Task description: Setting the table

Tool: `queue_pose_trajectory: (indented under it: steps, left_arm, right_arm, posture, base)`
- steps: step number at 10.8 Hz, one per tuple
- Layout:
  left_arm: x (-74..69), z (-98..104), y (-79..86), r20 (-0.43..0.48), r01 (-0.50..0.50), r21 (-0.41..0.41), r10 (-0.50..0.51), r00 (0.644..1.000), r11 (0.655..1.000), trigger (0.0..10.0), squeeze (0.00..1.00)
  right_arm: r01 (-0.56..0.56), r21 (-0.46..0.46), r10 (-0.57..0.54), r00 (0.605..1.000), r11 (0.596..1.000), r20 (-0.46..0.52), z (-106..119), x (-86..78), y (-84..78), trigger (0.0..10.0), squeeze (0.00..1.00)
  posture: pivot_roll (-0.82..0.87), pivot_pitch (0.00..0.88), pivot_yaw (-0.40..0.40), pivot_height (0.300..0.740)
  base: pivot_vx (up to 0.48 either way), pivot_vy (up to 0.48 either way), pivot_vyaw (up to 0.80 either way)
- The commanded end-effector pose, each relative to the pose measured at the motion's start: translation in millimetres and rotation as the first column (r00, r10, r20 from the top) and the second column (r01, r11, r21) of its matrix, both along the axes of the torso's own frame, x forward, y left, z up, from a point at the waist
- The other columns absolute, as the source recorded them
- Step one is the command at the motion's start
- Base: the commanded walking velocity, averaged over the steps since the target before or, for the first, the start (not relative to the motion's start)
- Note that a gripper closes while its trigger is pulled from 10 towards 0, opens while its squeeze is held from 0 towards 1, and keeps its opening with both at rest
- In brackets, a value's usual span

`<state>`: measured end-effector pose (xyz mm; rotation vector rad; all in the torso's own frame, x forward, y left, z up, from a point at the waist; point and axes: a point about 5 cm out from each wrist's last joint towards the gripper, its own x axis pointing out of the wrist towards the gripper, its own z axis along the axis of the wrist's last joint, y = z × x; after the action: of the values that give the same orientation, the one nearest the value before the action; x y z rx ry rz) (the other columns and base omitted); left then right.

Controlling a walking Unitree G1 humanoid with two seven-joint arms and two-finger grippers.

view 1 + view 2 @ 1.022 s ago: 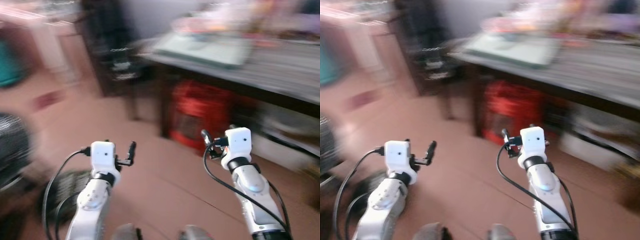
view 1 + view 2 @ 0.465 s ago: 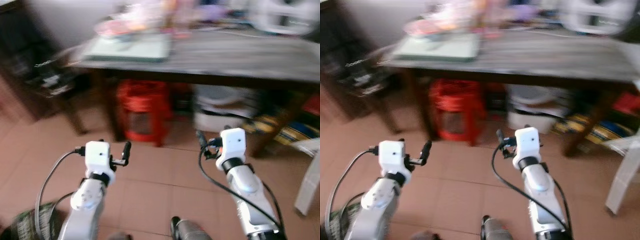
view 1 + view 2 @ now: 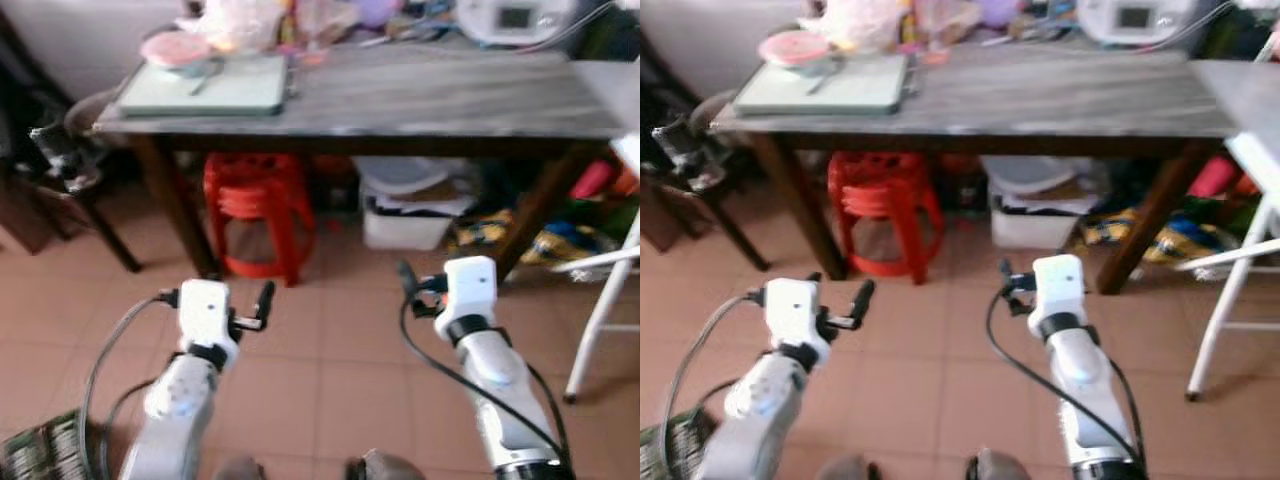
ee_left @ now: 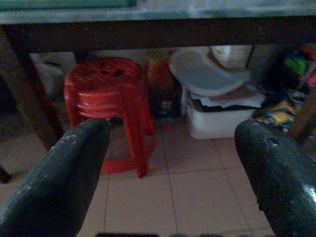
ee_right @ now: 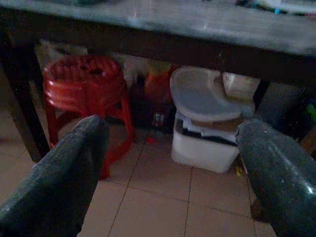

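Two empty grippers face the table [image 3: 400, 100], lying crosswise.

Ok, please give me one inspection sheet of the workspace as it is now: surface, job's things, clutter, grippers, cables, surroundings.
Surface: grey table, mostly bare in the middle.
Job's things: pale green tray at the table's left end, pink bowl at its far corner.
Clutter: bags and a white appliance along the back edge.
Grippers: left gripper open, empty; right gripper open, empty; both short of the table.
Cables: black, along both arms.
Surroundings: red stools and white box under the table; tiled floor.
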<state>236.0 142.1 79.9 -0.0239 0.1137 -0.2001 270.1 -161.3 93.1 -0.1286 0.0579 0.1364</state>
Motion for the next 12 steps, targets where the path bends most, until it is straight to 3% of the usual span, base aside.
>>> queue_pose_trajectory:
  steps: [1, 4, 7, 8, 9, 12]
  left_arm:
    - [-0.6, 1.8, -5.1, 0.001, 0.015, -0.022, -0.015, 1.000, 1.000, 10.0, 0.00]
    - [-6.8, 2.3, -12.5, -0.001, 0.078, -0.016, -0.078, 0.997, 0.997, 10.0, 0.00]
    - [-5.0, 4.8, -7.9, 0.003, 0.015, -0.016, -0.015, 1.000, 1.000, 10.0, 0.00]
    - [-8.7, -1.2, 0.3, -0.003, -0.055, 0.007, 0.055, 0.998, 0.998, 10.0, 0.00]
    - [-5.1, -1.3, 2.4, -0.001, -0.064, 0.006, 0.064, 0.998, 0.998, 10.0, 0.00]
    - [4.8, 4.1, 5.9, 0.029, -0.128, 0.063, 0.126, 0.992, 0.990, 10.0, 0.00]
  right_arm:
    - [0.012, -0.009, -0.012, 1.000, 1.000, 0.004, 1.2, 1.0, -5.3, 10.0, 0.00]
    - [0.022, -0.009, -0.023, 1.000, 1.000, -0.007, -0.1, 0.0, -5.5, 10.0, 0.00]
    - [0.030, -0.040, -0.028, 0.998, 0.999, 0.048, 7.0, -0.4, -6.2, 10.0, 0.00]
    - [0.132, -0.015, -0.131, 0.989, 0.991, 0.075, 10.0, 0.0, -18.2, 10.0, 0.00]
    - [0.145, -0.009, -0.144, 0.986, 0.989, 0.085, 11.7, 3.1, -18.8, 10.0, 0.00]
    - [0.130, -0.064, -0.122, 0.986, 0.989, 0.114, 16.8, 9.6, -15.2, 10.0, 0.00]
  posture:
    - [0.04, 0.080, 0.041, 0.740]
    - [0.04, 0.085, 0.045, 0.740]
    - [0.05, 0.073, 0.038, 0.740]
    - [0.04, 0.004, 0.045, 0.740]
    - [0.04, 0.000, 0.046, 0.740]
    - [0.06, 0.000, 0.039, 0.740]
  base:
    - [0.000, -0.469, 0.00]
    - [0.000, -0.417, 0.00]
    - [0.166, -0.355, 0.00]
    - [0.000, -0.431, 0.00]
    - [0.000, -0.431, 0.00]
    - [0.000, -0.155, 0.00]
